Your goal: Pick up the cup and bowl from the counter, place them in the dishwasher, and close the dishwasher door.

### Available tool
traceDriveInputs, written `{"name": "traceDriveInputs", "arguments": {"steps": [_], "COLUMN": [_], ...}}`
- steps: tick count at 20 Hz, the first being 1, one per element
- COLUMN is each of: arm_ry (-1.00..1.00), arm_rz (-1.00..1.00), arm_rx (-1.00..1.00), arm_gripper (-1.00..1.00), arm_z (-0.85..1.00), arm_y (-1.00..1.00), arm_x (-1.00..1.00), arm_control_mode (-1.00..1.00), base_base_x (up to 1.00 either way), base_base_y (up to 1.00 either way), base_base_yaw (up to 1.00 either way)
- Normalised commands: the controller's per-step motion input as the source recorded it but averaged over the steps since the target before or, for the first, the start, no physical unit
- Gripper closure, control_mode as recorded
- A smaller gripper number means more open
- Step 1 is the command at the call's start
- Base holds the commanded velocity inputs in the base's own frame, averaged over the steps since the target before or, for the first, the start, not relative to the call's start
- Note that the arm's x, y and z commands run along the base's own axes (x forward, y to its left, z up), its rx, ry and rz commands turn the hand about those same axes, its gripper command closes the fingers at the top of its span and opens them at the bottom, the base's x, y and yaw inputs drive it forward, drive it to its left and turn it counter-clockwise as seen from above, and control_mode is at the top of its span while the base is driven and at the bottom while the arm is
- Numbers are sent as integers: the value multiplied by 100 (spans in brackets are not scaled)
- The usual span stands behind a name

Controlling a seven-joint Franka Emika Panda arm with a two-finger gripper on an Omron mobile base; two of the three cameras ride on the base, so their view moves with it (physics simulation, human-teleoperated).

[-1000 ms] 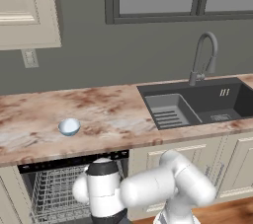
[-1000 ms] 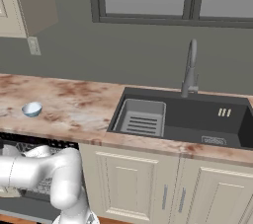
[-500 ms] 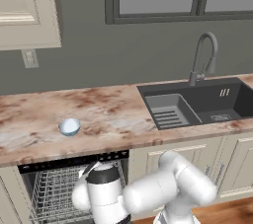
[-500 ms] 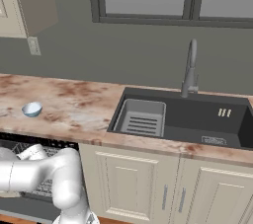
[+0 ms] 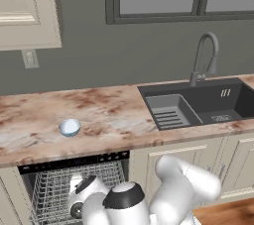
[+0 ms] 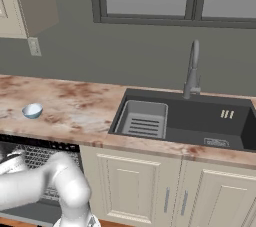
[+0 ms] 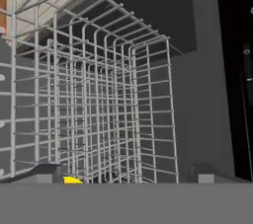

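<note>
Reaching down into the open dishwasher [image 5: 74,162], the claw [image 7: 126,177] has its two dark fingertips spread wide with nothing between them. A sliver of the yellow cup [image 7: 72,180] shows just beside one fingertip [image 7: 47,172], at the bottom of the wire rack [image 7: 99,114]. Up on the surface [image 5: 109,115], the pale bowl [image 5: 69,128] sits near the front edge, well left of the sink [image 5: 198,105].

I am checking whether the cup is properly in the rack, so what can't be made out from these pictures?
- Yellow cup: hand view, a sliver, cut off by the grey band.
- Wire-grid dishwasher rack: left base view, partly behind the white arm.
- Dishwasher door: cannot tell where it lies.
- Pale blue-white bowl: inside too small.
</note>
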Motion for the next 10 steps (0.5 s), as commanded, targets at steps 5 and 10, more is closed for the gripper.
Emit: {"name": "traceDriveInputs", "arguments": {"steps": [5, 10], "arm_ry": [-10, 0], "arm_rz": [0, 0], "arm_rx": [2, 0], "arm_gripper": [-100, -100], "arm_z": [52, 33], "arm_y": [0, 0], "arm_x": [-1, 0], "arm_control_mode": [-100, -100], "base_base_x": [0, 0], "base_base_y": [0, 0], "base_base_yaw": [0, 0]}}
